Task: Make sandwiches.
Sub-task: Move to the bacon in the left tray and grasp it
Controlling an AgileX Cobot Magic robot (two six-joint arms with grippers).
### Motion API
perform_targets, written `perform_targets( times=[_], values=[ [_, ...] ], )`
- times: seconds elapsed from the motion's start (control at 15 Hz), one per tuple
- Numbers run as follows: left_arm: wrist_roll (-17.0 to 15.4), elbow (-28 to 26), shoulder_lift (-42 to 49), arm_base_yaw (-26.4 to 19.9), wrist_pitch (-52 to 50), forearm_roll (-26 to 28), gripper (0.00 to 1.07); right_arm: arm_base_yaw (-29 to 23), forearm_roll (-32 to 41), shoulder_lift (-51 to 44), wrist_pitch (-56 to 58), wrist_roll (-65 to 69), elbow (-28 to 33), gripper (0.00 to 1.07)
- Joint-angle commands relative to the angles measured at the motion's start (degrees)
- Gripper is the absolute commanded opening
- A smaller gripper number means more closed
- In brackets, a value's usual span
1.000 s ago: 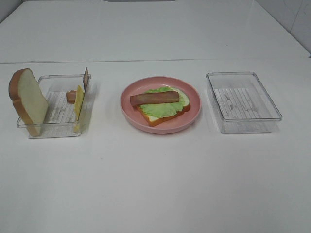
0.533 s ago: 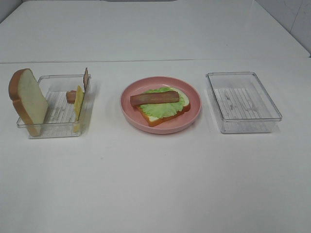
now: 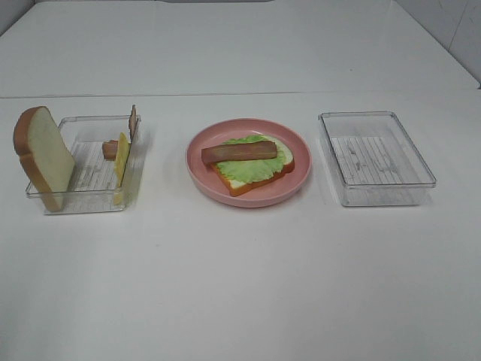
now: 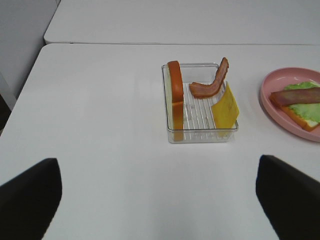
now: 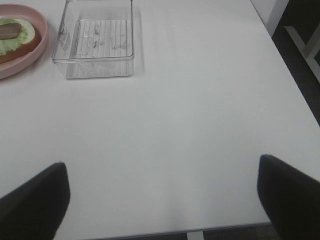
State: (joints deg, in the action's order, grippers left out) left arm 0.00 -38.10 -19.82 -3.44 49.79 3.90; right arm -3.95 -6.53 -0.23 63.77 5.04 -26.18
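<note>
On the pink plate (image 3: 197,174) in the middle of the table lies the open sandwich: one toast slice (image 3: 248,185) with green lettuce (image 3: 254,168) and a bacon strip (image 3: 239,152) on top. To its left, a clear tray (image 3: 90,203) holds an upright toast slice (image 3: 45,154), a leaning yellow cheese slice (image 3: 122,158) and a curved bacon strip (image 4: 210,88). The exterior view shows neither gripper. My left gripper (image 4: 157,165) is open, pulled back from that tray. My right gripper (image 5: 162,167) is open over bare table.
An empty clear tray (image 3: 376,162) stands right of the plate, also seen in the right wrist view as tray (image 5: 95,40). The table's right edge (image 5: 300,115) runs close by the right gripper. A seam crosses the table behind the trays.
</note>
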Motion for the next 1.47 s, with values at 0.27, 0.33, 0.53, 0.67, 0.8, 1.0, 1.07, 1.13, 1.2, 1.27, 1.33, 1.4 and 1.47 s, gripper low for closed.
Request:
perform_targets(
  times=[0.27,0.33,0.53,0.67,0.8,1.0,1.07,1.13,1.2,1.27,1.33,1.4,1.47],
  values=[
    [-0.5,-14.2,-23.0,-0.1,-2.5,1.4,1.01,0.3,-0.2,-1.7,-0.6,-0.8,0.2,0.99],
    [-0.3,-18.0,-29.2,-0.1,-2.4,1.5,1.01,0.3,-0.2,-1.7,-0.6,-0.8,0.2,0.99],
    [-0.4,-26.1,-39.6,-0.1,-1.0,2.9,1.01,0.3,-0.2,-1.7,-0.6,-0.8,0.2,0.99],
    [-0.4,-34.2,-49.6,-0.1,2.6,5.7,1.01,0.3,-0.2,-1.7,-0.6,-0.8,0.2,0.99],
    [-0.4,-38.6,-55.4,-0.1,4.7,6.2,1.01,0.3,-0.2,-1.7,-0.6,-0.8,0.2,0.99],
    [-2.4,-47.2,-67.5,0.7,8.4,8.4,1.01,0.3,-0.2,-1.7,-0.6,-0.8,0.2,0.99],
    [-3.0,-48.4,-69.2,1.0,8.8,8.4,1.01,0.3,-0.2,-1.7,-0.6,-0.8,0.2,0.99],
    [-5.2,-52.5,-75.3,3.9,10.1,7.6,1.01,0.3,-0.2,-1.7,-0.6,-0.8,0.2,0.99],
    [-5.8,-53.3,-76.5,4.8,10.2,7.2,1.01,0.3,-0.2,-1.7,-0.6,-0.8,0.2,0.99],
    [-7.7,-55.3,-79.5,6.5,10.4,6.5,1.01,0.3,-0.2,-1.7,-0.6,-0.8,0.2,0.99],
    [-9.3,-58.1,-82.4,8.4,11.1,5.4,1.01,0.3,-0.2,-1.7,-0.6,-0.8,0.2,0.99],
    [-10.0,-59.3,-83.7,9.1,11.7,5.0,1.01,0.3,-0.2,-1.7,-0.6,-0.8,0.2,0.99],
    [-14.3,-64.8,-89.6,12.1,14.9,1.5,1.01,0.3,-0.2,-1.7,-0.6,-0.8,0.2,0.99]
  ],
)
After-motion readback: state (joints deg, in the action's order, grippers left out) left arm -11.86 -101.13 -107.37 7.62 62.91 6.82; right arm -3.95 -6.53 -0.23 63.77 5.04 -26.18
